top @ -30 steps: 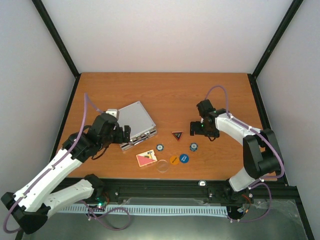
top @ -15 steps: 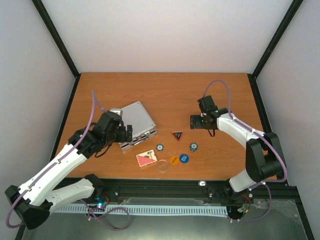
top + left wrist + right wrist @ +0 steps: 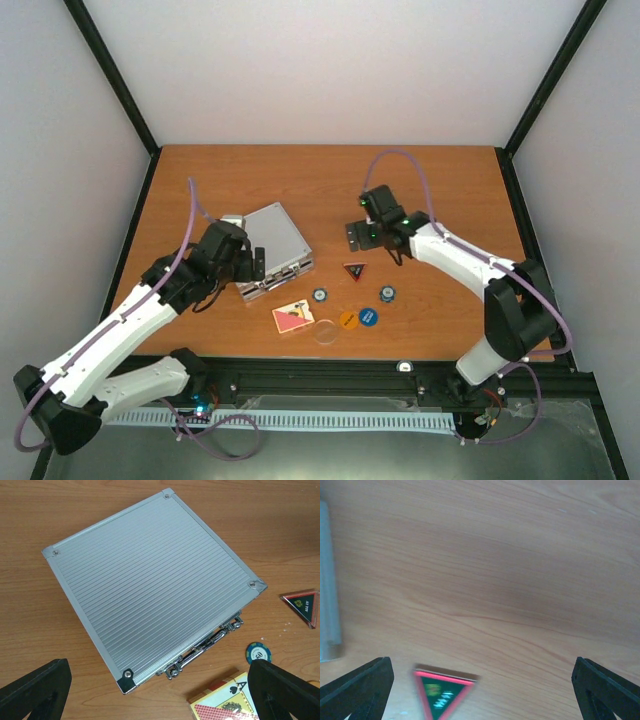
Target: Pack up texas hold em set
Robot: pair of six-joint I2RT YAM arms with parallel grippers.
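Observation:
The silver case (image 3: 272,243) lies shut on the table, its handle (image 3: 210,642) facing the loose pieces. My left gripper (image 3: 254,264) hovers open over the case's near-left corner; in the left wrist view the left gripper (image 3: 157,682) has nothing between its fingers. In front of the case lie a pink card deck (image 3: 292,318), a red-black triangle (image 3: 354,270), two blue-white chips (image 3: 319,295) (image 3: 386,293), an orange disc (image 3: 347,320), a blue disc (image 3: 368,317) and a clear disc (image 3: 326,332). My right gripper (image 3: 353,234) hangs open just behind the triangle (image 3: 442,692), empty.
The wooden table (image 3: 330,185) is fenced by black frame posts and white walls. The case's edge (image 3: 329,580) shows at the left of the right wrist view. A black rail (image 3: 330,375) runs along the near edge.
The right arm has swung left, from above the right-hand chip to behind the triangle, nearer the case. The left arm has edged slightly forward. Both grippers stay open.

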